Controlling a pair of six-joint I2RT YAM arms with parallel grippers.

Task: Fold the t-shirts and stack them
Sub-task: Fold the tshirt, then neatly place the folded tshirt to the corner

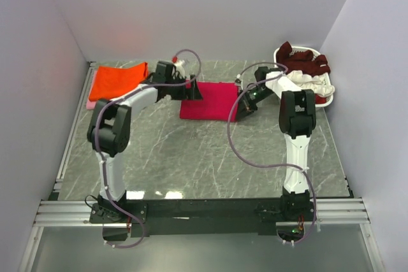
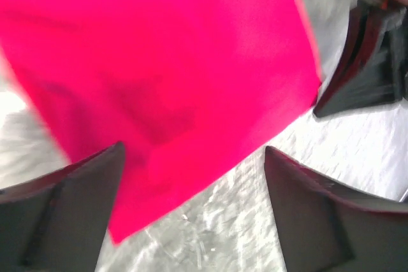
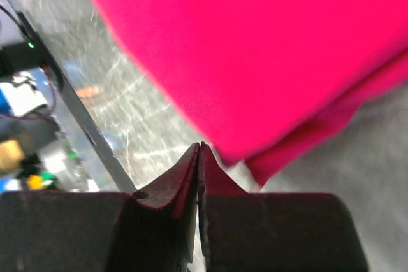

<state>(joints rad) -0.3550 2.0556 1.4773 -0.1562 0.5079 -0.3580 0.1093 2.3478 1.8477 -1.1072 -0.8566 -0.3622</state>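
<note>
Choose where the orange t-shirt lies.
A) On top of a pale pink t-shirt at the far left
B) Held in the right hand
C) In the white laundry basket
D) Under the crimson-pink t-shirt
A: in the top view the orange t-shirt lies at the far left on the pale pink t-shirt, whose edge shows beneath it.
</note>
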